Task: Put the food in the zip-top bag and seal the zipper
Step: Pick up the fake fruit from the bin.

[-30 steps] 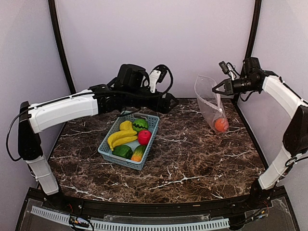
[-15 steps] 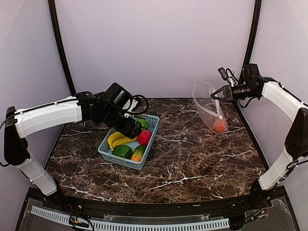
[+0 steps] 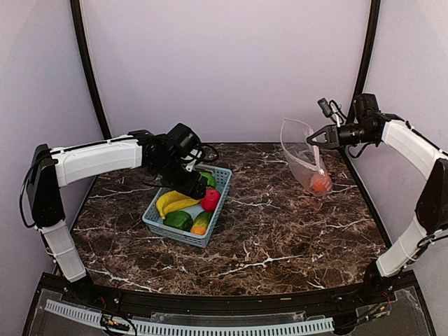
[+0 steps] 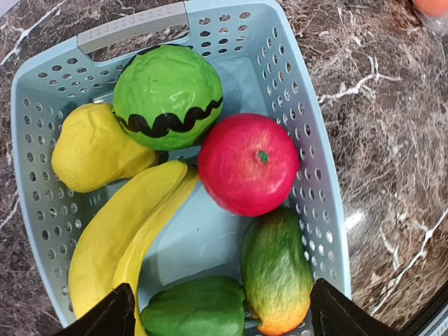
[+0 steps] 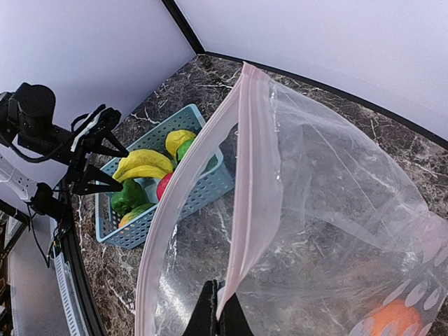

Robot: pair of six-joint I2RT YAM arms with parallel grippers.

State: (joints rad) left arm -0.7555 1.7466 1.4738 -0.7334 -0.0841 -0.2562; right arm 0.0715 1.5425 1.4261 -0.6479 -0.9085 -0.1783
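The food lies in a light blue basket (image 4: 308, 140): a banana (image 4: 119, 231), striped melon (image 4: 168, 94), lemon (image 4: 87, 150), pink-red ball (image 4: 248, 164), green pepper (image 4: 196, 308) and a green-orange fruit (image 4: 276, 269). My left gripper (image 4: 224, 323) hovers open just above the basket's near end (image 3: 192, 185), its fingers spread wide over the pepper. At the right rear, my right gripper (image 3: 313, 137) is shut on the zipper (image 5: 245, 196) and holds the zip-top bag (image 3: 302, 157) up with its mouth gaping. An orange (image 3: 320, 183) rests in the bag's bottom (image 5: 395, 318).
The basket (image 3: 187, 206) stands left of centre on the dark marble table (image 3: 280, 231). Purple walls close in the back and sides, with black corner posts (image 3: 364, 49) behind the bag.
My left arm has swung left from the basket's right side and come down over the fruit. The right gripper and bag sank slightly, then held still.
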